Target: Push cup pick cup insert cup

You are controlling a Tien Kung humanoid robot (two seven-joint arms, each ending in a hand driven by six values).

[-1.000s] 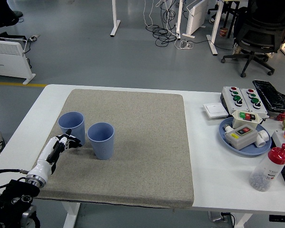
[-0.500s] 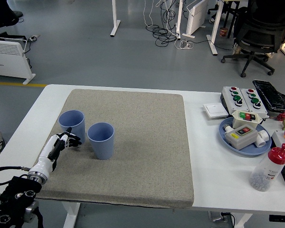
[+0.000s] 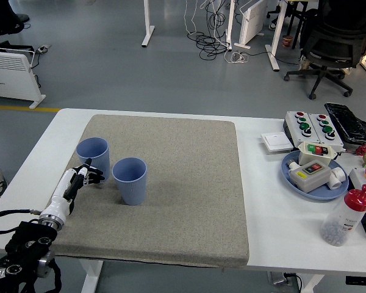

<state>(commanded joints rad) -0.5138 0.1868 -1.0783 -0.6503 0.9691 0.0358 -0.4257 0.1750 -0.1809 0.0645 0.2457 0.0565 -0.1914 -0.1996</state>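
We see two blue cups standing upright on a grey mat (image 3: 171,183) that covers most of a white table (image 3: 274,207). The left cup (image 3: 93,156) sits near the mat's left edge; the right cup (image 3: 130,180) stands just beside it, a little nearer to us, with a narrow gap between them. Our left hand (image 3: 85,176) reaches in from the lower left corner on a black and white arm. Its fingers (image 3: 95,177) are stretched out and half open at the base of the left cup, on its near side, holding nothing; whether they touch the cup's wall we cannot tell. The right hand is out of view.

On the bare table to the right lie a blue tray (image 3: 314,183) with white plastic bottles, button boxes behind it, and a red-capped bottle (image 3: 346,217). Beyond the table is a grey floor with a yellow line (image 3: 15,108), a white heater (image 3: 12,73), desk legs, cables and a black chair (image 3: 335,43).
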